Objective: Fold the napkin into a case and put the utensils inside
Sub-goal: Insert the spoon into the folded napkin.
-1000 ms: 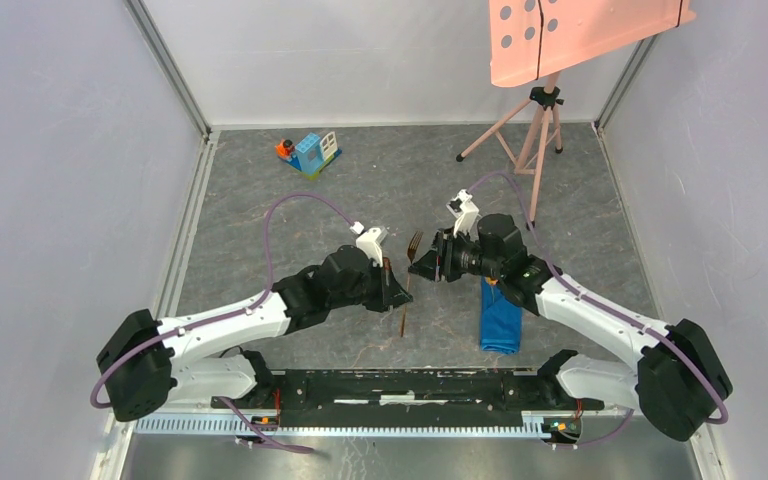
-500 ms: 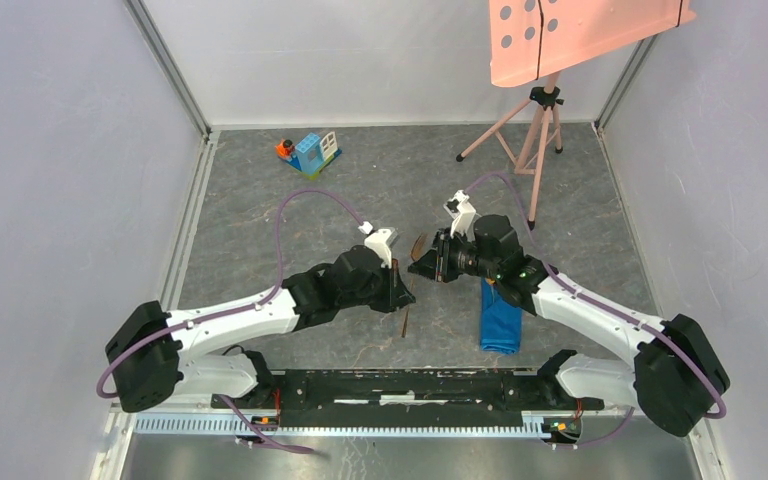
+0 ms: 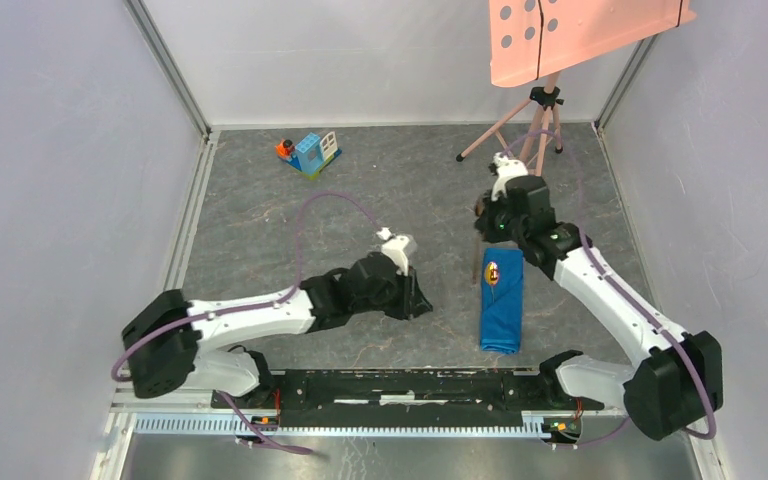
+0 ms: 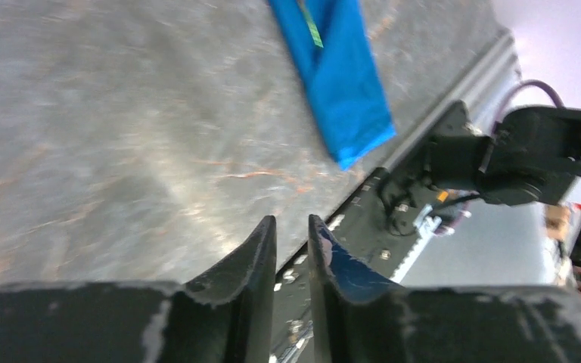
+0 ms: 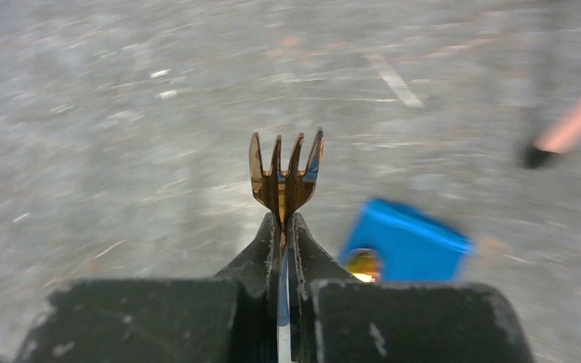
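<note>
While the right tool (image 5: 286, 223) grips the fork (image 5: 286, 178), the case (image 3: 501, 310) lies nearby.

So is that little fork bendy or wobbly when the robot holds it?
Probably stiff: the fork sticks straight out of the right hand without drooping. It looks shiny and thin, so it might slip or swivel in that narrow pinch.
</note>
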